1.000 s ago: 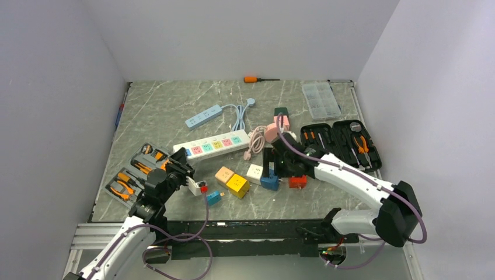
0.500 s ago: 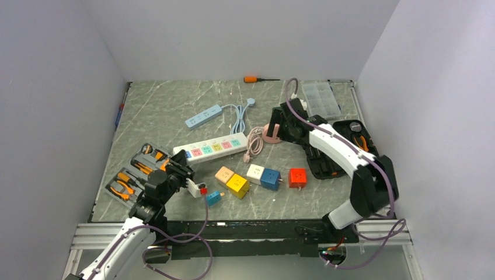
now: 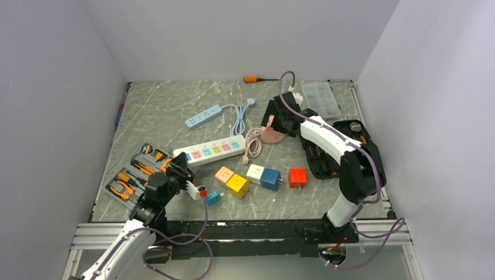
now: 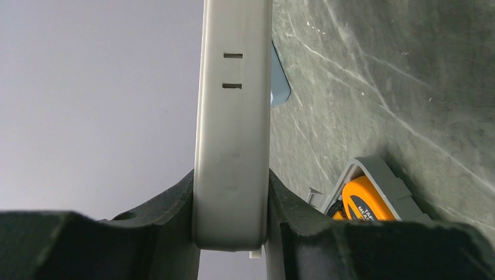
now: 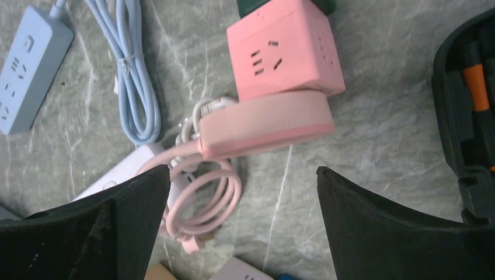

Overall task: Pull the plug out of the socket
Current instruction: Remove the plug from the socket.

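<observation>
The socket (image 3: 211, 149), a long white strip with pastel outlets, lies slantwise at mid-table, and I see no plug standing in it. My left gripper (image 3: 180, 167) is shut on its left end. In the left wrist view the white strip (image 4: 233, 116) is clamped between both fingers of the left gripper (image 4: 232, 233). A blue cube plug (image 3: 269, 178) lies loose in front of the socket, between a white cube (image 3: 254, 173) and a red cube (image 3: 297, 177). My right gripper (image 3: 274, 119) hovers open and empty at the back over a pink cube (image 5: 283, 46); the right gripper (image 5: 242, 227) holds nothing.
Peach (image 3: 224, 174), yellow (image 3: 237, 185) and small teal (image 3: 213, 198) cubes lie near the front. A light-blue strip (image 3: 204, 116) with its cord lies behind the socket. A pink reel (image 5: 268, 125) with coiled cord (image 5: 204, 198) sits by the pink cube. An open black tool case (image 3: 333, 149) is right, a grey one (image 3: 131, 175) left.
My right arm has left the blue cube plug on the table beside the red cube and swung up and back over the pink cube. The left gripper kept its hold on the socket.
</observation>
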Robot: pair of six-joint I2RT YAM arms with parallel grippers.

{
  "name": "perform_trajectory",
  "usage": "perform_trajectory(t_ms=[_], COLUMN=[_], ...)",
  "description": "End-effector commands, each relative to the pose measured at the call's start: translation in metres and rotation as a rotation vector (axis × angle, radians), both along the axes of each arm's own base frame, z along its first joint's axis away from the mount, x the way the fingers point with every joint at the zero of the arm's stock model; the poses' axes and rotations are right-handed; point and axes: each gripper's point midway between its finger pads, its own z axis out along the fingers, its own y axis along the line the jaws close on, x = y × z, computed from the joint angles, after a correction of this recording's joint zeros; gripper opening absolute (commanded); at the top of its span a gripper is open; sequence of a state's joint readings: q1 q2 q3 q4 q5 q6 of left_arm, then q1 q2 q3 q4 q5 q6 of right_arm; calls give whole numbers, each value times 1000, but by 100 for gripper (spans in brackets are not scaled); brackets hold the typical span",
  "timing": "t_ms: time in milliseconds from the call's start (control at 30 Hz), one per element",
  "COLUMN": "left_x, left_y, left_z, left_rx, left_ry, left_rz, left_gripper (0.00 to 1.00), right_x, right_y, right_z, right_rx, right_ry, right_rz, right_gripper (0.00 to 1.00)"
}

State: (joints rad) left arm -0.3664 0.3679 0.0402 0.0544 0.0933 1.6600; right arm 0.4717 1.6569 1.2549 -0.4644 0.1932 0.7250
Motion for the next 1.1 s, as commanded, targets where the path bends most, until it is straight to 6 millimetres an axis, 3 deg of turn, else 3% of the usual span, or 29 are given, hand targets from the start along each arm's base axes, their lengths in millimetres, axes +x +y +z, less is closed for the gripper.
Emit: perform_trajectory(t_ms=[0,200,433,667,800,1000,1067], left_x=[1,1,-1,-1,-1,-1,-1], left_y=[-8,-6,-8,-8,-7,-6,-5], left_z=[27,26,22,22,22,22,23], left_rx=[-29,-31,-19,-20,-18,-15,-14], left_ry=[-107,-103,-107,-110,-112,-114,-118], left_rz=[-43,-34,-51,-47,-47,-40,-36], left_gripper=[0,0,0,0,0,0,0], right_x=[28,35,37,40,42,42,42], right_y=[4,9,13,12,10,8,8], right_z=[-1,-27,-36,-42,-41,-46,-48], right_rx=[9,3,21,10,10,2,3], right_ry=[-32,33,53,62,48,59,62], right_rz=[-60,-81,-99,-120,-128,-130,-128], right_gripper=[97,97,97,89,76,37,31])
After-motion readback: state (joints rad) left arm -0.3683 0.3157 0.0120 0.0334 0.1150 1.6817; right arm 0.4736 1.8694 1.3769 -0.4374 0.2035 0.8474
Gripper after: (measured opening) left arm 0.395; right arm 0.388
